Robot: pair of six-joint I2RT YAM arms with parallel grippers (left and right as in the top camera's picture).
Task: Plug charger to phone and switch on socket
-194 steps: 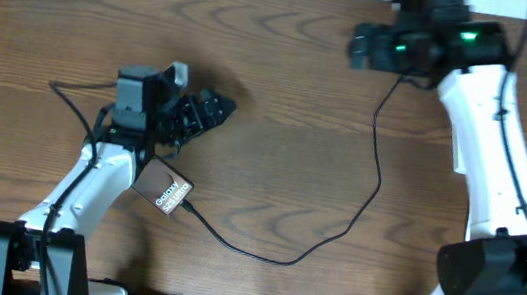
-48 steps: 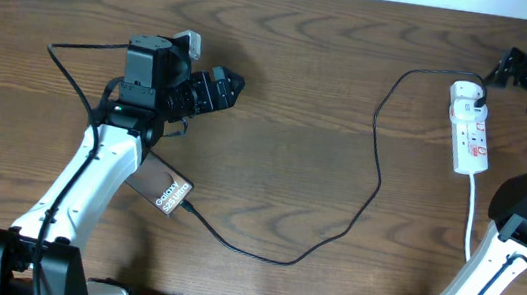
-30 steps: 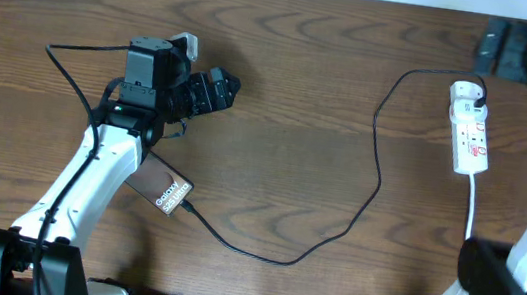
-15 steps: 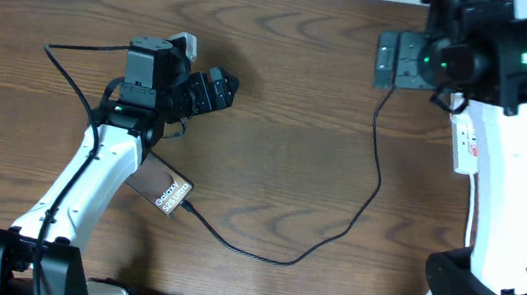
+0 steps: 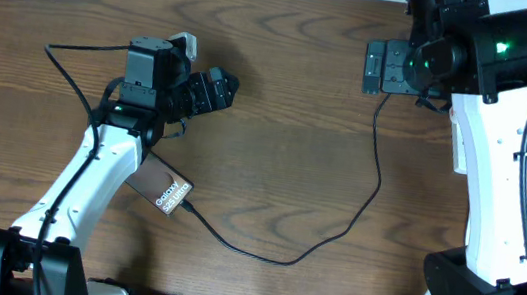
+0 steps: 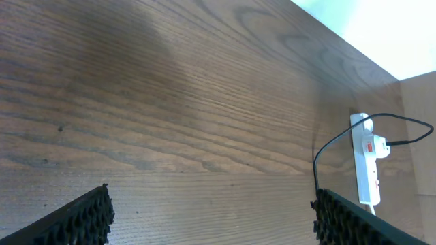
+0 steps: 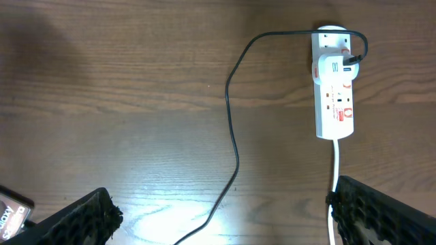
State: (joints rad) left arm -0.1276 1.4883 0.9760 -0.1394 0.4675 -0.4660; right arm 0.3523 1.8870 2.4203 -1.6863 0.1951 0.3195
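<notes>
1. Brown wood grain covers the worktop (image 5: 289, 100) that carries everything you are working with.
2. Your left hand (image 5: 212, 91) hangs above bare wood in the left half. Its fingers (image 6: 82, 216) stand well apart with nothing between them.
3. Your right hand (image 5: 384, 67) is up near the far edge on the right side. The wrist view shows both its fingers (image 7: 381, 212) spread wide and empty, looking straight down at the wood.
4. The phone (image 5: 165, 193) lies flat near the front left, partly under the left forearm, with its white-lettered end pointing to the front right.
5. The charger (image 5: 376, 171) meets that lettered end of the phone. You cannot tell from these views whether the plug tip is fully seated.
6. From the phone the black cable sags forward, then curves right and climbs toward the far right of the worktop.
7. The socket (image 7: 334, 88) lies lengthwise at the far right, well apart from the phone. It is mostly hidden by the right arm in the overhead view.
8. The cable loops over the strip's far end into a white adapter (image 7: 332, 68) plugged there. Small red marks show just below the adapter.
9. A white cord (image 7: 335, 177) leaves the strip's near end.
</notes>
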